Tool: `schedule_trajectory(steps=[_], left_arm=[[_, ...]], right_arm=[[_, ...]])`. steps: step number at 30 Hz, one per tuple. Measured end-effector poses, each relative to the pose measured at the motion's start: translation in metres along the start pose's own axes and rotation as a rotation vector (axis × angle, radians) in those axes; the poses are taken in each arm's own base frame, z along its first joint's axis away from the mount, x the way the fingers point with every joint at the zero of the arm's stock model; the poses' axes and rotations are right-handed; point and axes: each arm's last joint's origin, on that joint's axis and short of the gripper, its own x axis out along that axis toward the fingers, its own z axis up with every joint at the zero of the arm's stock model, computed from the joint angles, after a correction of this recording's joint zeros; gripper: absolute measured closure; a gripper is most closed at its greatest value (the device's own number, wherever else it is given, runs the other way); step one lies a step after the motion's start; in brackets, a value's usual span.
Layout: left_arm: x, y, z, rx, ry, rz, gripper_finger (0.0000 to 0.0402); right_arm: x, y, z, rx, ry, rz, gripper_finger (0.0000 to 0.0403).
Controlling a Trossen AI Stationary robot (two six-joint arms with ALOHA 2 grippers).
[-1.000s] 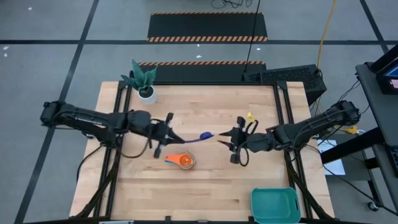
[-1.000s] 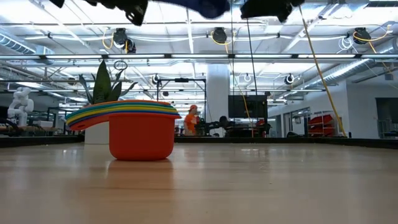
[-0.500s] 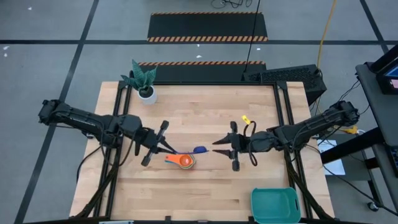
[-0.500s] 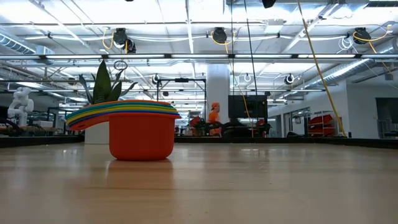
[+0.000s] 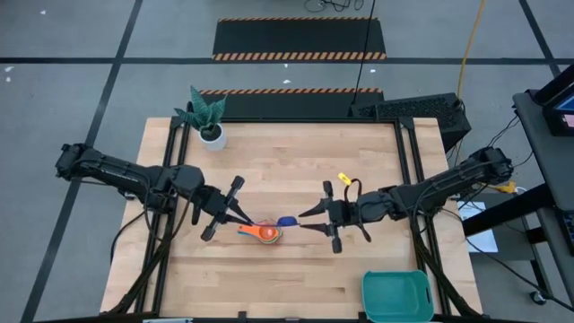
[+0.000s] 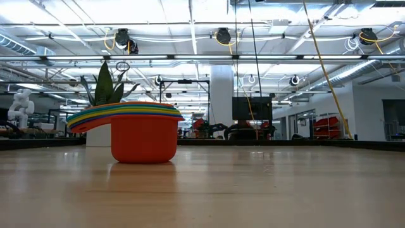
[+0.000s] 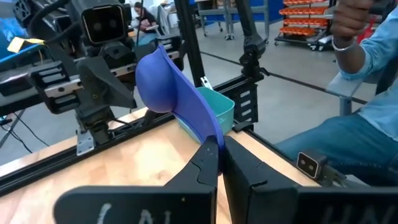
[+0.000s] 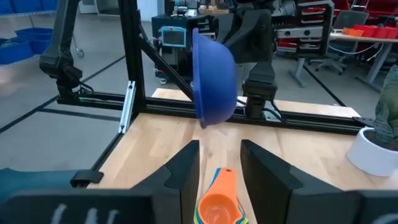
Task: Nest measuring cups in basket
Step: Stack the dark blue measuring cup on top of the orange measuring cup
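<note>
Table (image 5: 287,278) of pale wood carries everything, with the teal basket (image 5: 395,295) at its near right corner, well apart from both arms. Left gripper (image 5: 252,218) has its jaws pinched shut on the flat handle of the blue measuring cup (image 5: 286,221), whose bowl hangs just past the fingertips (image 7: 210,163). Right gripper (image 5: 303,221) faces it with 2 fingers (image 8: 186,163) held narrowly apart, gripping nothing. Below and between the jaws sits the orange-topped stack of nested cups (image 5: 265,232).
</note>
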Motion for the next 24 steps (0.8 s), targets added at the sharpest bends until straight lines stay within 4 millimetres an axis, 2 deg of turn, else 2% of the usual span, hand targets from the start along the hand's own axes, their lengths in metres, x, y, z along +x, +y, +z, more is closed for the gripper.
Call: schedule_trajectory(steps=[24], left_arm=[[-0.0006, 0.0009, -0.0032, -0.012, 0.027, -0.011, 0.0394]], right_arm=[[-0.0003, 0.0018, 0.0046, 0.016, -0.045, 0.057, 0.0291]])
